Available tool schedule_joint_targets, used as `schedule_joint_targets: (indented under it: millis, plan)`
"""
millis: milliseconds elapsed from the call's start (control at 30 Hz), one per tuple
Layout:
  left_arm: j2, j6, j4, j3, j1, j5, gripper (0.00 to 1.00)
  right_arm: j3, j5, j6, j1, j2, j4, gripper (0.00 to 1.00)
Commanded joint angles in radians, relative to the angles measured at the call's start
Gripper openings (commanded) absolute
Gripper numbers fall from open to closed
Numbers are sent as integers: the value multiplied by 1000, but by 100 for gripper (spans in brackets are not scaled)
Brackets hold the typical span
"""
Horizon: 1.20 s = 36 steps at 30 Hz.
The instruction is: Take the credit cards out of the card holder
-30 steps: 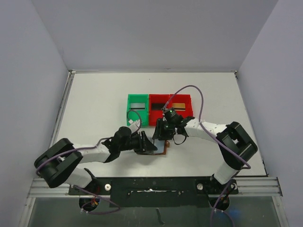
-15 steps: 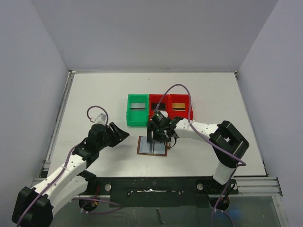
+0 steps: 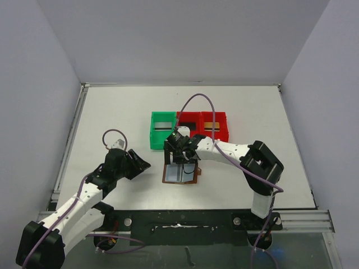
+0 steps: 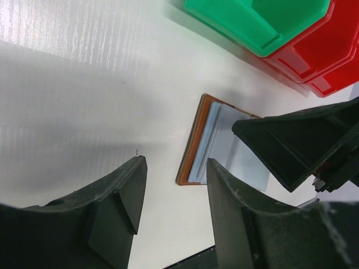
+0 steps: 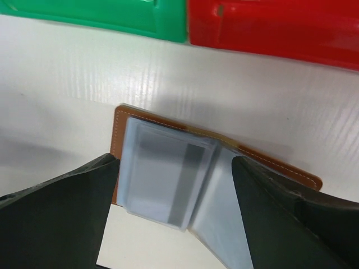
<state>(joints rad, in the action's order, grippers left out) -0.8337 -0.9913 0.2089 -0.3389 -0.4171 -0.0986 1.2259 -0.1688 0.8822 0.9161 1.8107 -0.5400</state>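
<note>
- White tabletop point(image 3: 112, 123), pale walls around it; a green bin point(image 3: 153, 131) and two red bins point(image 3: 202, 120) stand in a row toward the far side.
- You will find the card holder point(image 3: 180, 174) lying open and flat just in front of those bins, its brown leather edge framing pale blue-grey pockets.
- One of the credit cards point(image 5: 165, 182) (grey, with a darker stripe) sits inside a clear sleeve of the holder; any others are too hidden to tell.
- Your right hand point(image 5: 175, 162) is over the holder's far edge, fingers spread wide to either side of it, gripping nothing. Whether they touch the leather cannot be told.
- Your left hand point(image 4: 175, 165) hangs to the left of the holder, clear of it, fingers parted and empty.
</note>
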Motion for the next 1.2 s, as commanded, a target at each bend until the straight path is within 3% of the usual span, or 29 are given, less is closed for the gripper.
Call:
schedule_joint_targets:
  millis: [0, 533, 833, 1067, 1167]
  plan:
    - [-2, -6, -22, -15, 5, -25, 46, 70, -52, -6, 29, 31, -29, 85]
    - [22, -20, -18, -13, 5, -56, 46, 27, -30, 37, 42, 72, -33, 61]
    - [14, -3, -84, -18, 5, -133, 46, -204, 185, 46, -34, -77, 295, 54]
    - [1, 1, -198, -17, 2, -240, 46, -317, 277, 71, -82, -130, 447, 53]
    - [-2, -2, -184, -20, -1, -226, 46, -267, 229, 52, -74, -111, 374, 66]
